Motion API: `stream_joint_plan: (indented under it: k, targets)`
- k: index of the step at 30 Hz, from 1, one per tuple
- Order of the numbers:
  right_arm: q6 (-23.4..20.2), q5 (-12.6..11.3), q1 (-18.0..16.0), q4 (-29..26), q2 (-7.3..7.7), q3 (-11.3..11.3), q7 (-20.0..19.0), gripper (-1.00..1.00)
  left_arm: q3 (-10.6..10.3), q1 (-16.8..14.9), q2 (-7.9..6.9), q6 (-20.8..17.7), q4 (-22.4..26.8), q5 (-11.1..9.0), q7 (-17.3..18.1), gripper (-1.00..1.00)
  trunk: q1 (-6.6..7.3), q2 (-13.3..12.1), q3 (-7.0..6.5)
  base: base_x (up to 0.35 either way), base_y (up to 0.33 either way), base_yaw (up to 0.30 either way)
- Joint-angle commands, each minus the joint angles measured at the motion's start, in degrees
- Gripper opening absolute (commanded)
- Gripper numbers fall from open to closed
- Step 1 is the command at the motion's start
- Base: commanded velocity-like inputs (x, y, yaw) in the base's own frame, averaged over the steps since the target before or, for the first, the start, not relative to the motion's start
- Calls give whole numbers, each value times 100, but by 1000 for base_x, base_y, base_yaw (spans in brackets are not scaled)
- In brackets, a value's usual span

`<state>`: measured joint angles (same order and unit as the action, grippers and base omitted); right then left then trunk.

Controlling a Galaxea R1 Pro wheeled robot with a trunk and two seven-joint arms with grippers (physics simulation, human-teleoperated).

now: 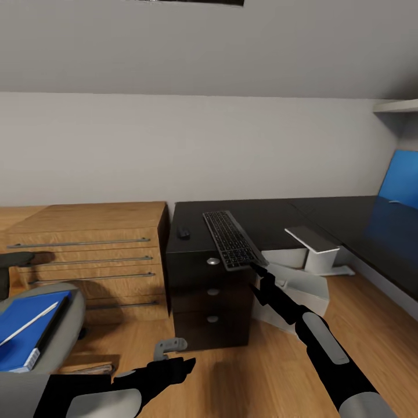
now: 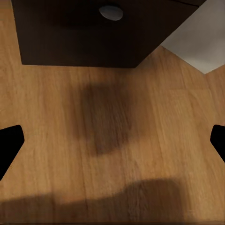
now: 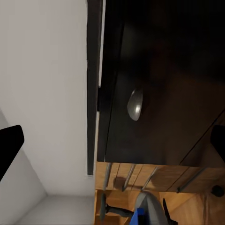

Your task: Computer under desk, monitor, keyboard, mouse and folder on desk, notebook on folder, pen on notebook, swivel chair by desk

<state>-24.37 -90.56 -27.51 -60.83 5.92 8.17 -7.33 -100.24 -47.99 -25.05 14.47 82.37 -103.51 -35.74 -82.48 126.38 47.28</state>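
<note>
A: In the head view, how is the keyboard (image 1: 233, 239) judged to handle?

B: It is judged stiff, flat and light, with a slick frame; a pinch across its overhanging near edge is advised. It lies on the desk (image 1: 273, 216), that edge just beyond the right hand (image 1: 255, 267), touching or nearly so. Whether that hand is spread cannot be told there. The mouse (image 1: 183, 233) is seen to the left of the keyboard.

A: And the wrist views?

B: The left hand (image 2: 112, 140) is shown spread over bare floor (image 2: 117, 154). The right hand is shown spread too, a drawer knob (image 3: 135, 105) ahead of it.
</note>
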Motion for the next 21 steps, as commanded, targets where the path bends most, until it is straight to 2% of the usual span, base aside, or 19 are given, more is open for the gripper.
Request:
stream_joint_plan:
  k: [1,21]
  targets:
    - [-6,-24,-3,1,5,9,-9,100,-13,-9,0,39,7,-38,-3,100,2,3,6,-81,116,0]
    - [-6,-24,-3,1,5,9,-13,100,-20,-9,8,34,7,-46,-3,100,2,3,6,-6,8,0]
